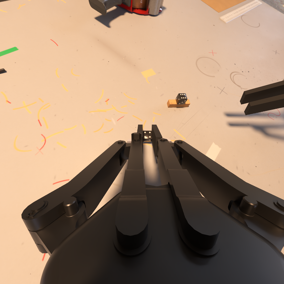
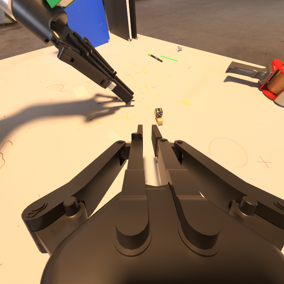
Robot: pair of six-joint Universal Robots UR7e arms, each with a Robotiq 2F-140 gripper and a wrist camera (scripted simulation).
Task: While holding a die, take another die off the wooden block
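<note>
The die on the wooden block [image 1: 178,103] is not yet lifted, so only the first half of the task looks done. The desk [image 1: 107,61], scribbled with yellow and red marks, carries the block out in the open, with a red tape dispenser [image 2: 272,83] well apart at the far edge. The left end effector [image 1: 147,130] is pinching one black die [image 1: 147,135] between its fingertips, clear of the block. The right end effector [image 2: 147,130] has its fingers narrowly parted with nothing between them, and points toward the block from near it without touching. The second die [image 2: 158,112] sits on top of the block, toward one end. What remains, judging by this, is for the right arm to reach, close on that die and raise it off.
</note>
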